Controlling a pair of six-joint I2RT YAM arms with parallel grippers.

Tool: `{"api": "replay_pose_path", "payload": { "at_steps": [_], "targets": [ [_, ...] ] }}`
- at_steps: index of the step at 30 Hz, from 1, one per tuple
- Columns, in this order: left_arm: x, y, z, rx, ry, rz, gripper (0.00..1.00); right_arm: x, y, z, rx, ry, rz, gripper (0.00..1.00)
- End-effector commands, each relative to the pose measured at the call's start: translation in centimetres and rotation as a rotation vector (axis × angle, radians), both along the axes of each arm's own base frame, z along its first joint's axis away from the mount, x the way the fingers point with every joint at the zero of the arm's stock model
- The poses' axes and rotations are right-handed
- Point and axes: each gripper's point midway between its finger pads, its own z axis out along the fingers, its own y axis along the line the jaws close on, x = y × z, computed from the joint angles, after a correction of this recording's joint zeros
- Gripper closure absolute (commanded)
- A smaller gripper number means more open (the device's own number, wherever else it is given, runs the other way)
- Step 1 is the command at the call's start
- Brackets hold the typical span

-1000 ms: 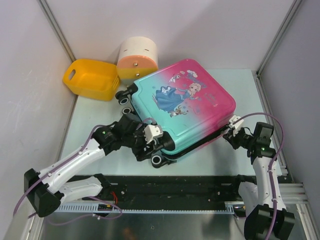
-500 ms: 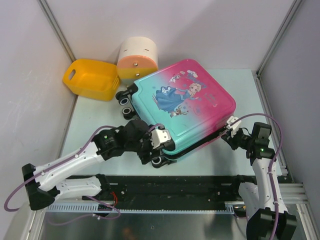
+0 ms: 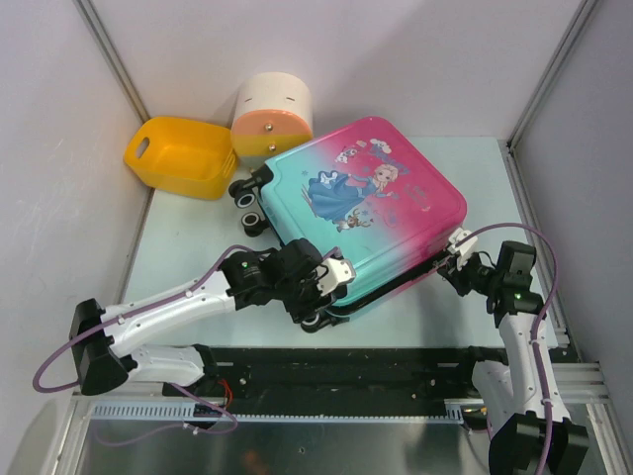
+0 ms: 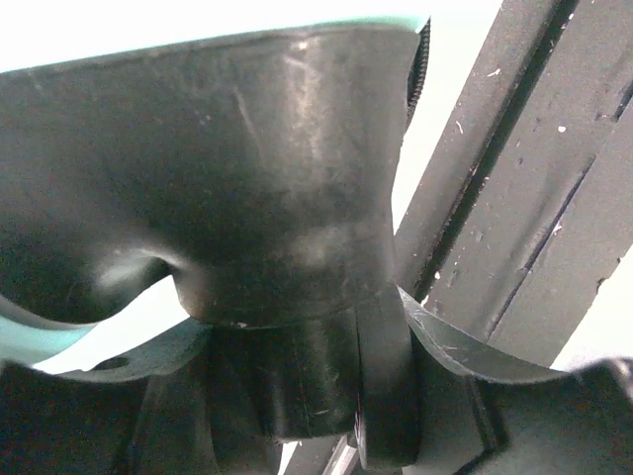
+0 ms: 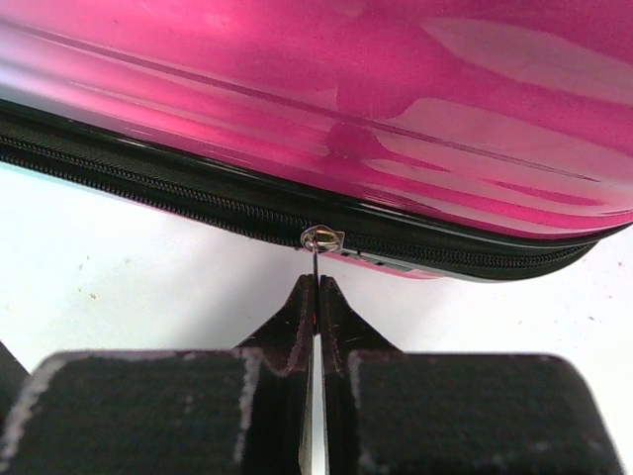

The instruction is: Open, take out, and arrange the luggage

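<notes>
While the luggage (image 3: pixel 366 198) lies flat and closed on the worktop (image 3: pixel 188 247), printed shell upward and wheeled edge at the left, the unzipping step is judged to be in hand. The right claw (image 5: pixel 316 292) is clenched on the thin tab of the zip pull (image 5: pixel 321 237), at the pink near-right edge of the case. The left claw (image 3: pixel 331 282) is set against the near-left corner, where a black wheel (image 4: pixel 381 396) and its housing (image 4: pixel 287 198) fill the wrist view. This claw is clenched on the housing.

Several faults are to be guarded against. If the tab is drawn away from the zip line rather than along it, it may be pulled out of the pinch, since only its tip is held. At the rounded corner the slider may be jammed unless the pull is turned with the track. Should the bracing at the wheel be lost, the case may be dragged or rolled across the worktop instead of being unzipped.
</notes>
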Motion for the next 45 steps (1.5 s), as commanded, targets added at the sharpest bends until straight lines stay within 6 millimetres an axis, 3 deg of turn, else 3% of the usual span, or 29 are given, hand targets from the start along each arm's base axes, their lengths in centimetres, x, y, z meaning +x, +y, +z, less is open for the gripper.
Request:
{"api": "replay_pose_path", "payload": {
  "at_steps": [1,5,6,10,17,20,22,26,30,35,40,42,43,44,45],
  "targets": [
    [-0.4,-0.3,1.6,-0.047,-0.07,-0.125,1.0,0.7,-0.2,2.5,-0.001,-0.073,-0.006,1.0],
    [-0.8,3.2,0.9,0.024,-0.171,-0.241,1.0,0.1,-1.2,2.1,-0.026,-0.073,-0.007,1.0],
    [-0.9,4.4,-0.3,0.055,-0.174,-0.249,1.0,0.1,-1.5,2.0,-0.039,-0.083,-0.003,1.0],
    [0.8,8.3,-0.9,0.062,-0.185,-0.168,1.0,0.6,-4.3,1.5,-0.074,-0.103,-0.053,1.0],
    [3.7,12.9,-1.1,0.149,-0.231,-0.093,1.0,3.0,-8.4,1.3,-0.119,-0.17,-0.093,1.0],
    [3.9,14.6,-2.2,0.196,-0.263,-0.136,1.0,4.5,-8.5,2.3,-0.059,-0.209,-0.073,1.0],
    [3.7,14.9,-2.6,0.2,-0.259,-0.143,1.0,5.4,-8.4,2.8,-0.01,-0.224,-0.059,1.0],
    [3.2,15.2,-3.9,0.218,-0.248,-0.192,1.0,6.5,-5.8,3.2,0.064,-0.234,0.034,1.0],
    [2.8,15.2,-4.3,0.218,-0.259,-0.237,1.0,9.1,-4.9,4.2,0.068,-0.3,0.059,1.0],
    [2.4,14.6,-4.5,0.191,-0.239,-0.266,1.0,12.5,-5.1,4.9,0.065,-0.328,0.057,1.0],
    [2.2,14.2,-4.9,0.179,-0.214,-0.29,1.0,16.2,-4.3,4.4,0.079,-0.338,0.082,1.0],
    [2.3,13.7,-4.5,0.161,-0.205,-0.288,1.0,16.6,-3.5,3.9,0.103,-0.315,0.096,1.0],
    [2.5,13.5,-4.0,0.152,-0.205,-0.28,0.96,16.6,-3.1,3.3,0.123,-0.285,0.101,1.0],
    [3.0,12.8,-2.4,0.118,-0.218,-0.246,0.87,16.3,-2.0,3.1,0.134,-0.271,0.132,1.0],
    [3.0,12.1,-1.3,0.08,-0.218,-0.245,0.56,15.7,-1.6,2.4,0.146,-0.23,0.145,1.0]
  ]
}}
